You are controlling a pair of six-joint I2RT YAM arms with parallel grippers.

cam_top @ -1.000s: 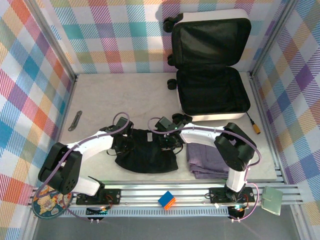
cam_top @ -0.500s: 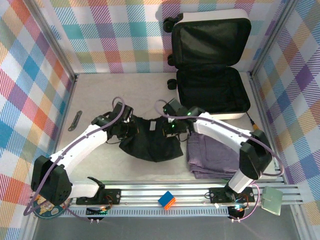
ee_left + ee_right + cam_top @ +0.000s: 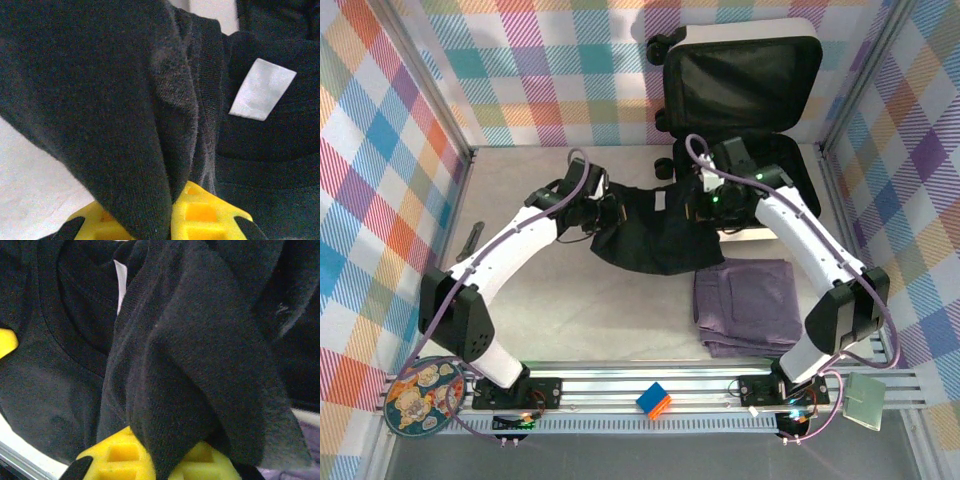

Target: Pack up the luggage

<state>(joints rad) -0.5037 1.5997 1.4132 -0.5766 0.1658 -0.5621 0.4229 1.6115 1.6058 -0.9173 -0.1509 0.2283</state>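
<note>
Pinching black garment — left gripper, right gripper

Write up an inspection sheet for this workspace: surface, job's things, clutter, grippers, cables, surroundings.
Surface: pale table, no spills seen.
Job's things: luggage open at far right, lid leaning on the back wall; black garment lifted between both grippers; purple garment folded on the table.
Clutter: dark tool at left; coloured cube, printed disc and green pad along the front rail.
Grippers: left gripper and right gripper both shut on the black garment.
Cables: purple cables loop along both arms; no snag seen.
Surroundings: plaid cloth walls.
</note>
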